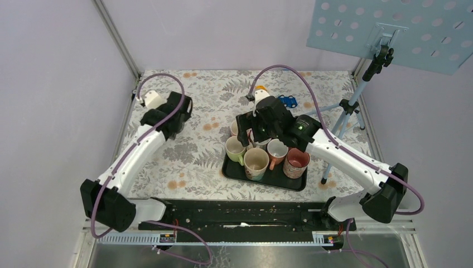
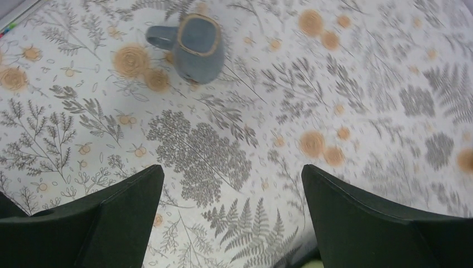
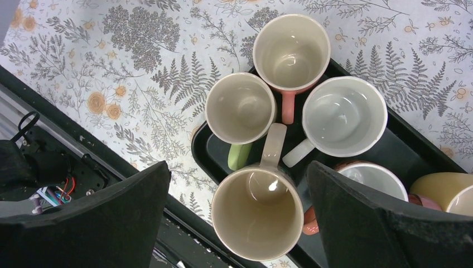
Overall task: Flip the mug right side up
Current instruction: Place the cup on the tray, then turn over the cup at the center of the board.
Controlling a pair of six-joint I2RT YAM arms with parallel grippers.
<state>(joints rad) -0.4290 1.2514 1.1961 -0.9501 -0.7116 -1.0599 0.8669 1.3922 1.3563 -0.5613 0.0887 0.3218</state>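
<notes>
A blue-grey mug (image 2: 195,47) stands on the floral cloth in the left wrist view. Its tan-ringed flat end faces up, so it looks upside down, with its handle to the left. It lies well ahead of my left gripper (image 2: 232,170), which is open and empty above bare cloth. In the top view the left gripper (image 1: 179,113) is at the table's back left, and the mug is hidden there. My right gripper (image 3: 239,167) is open and empty, hovering over a beige upright mug (image 3: 257,206) on the black tray (image 3: 401,148).
The tray (image 1: 266,177) holds several upright mugs at the table's middle. A small blue toy (image 1: 288,101) and a yellow-white object (image 1: 261,92) lie behind it. A tripod (image 1: 348,109) with a perforated board stands at the right. A black rail (image 1: 240,212) runs along the near edge.
</notes>
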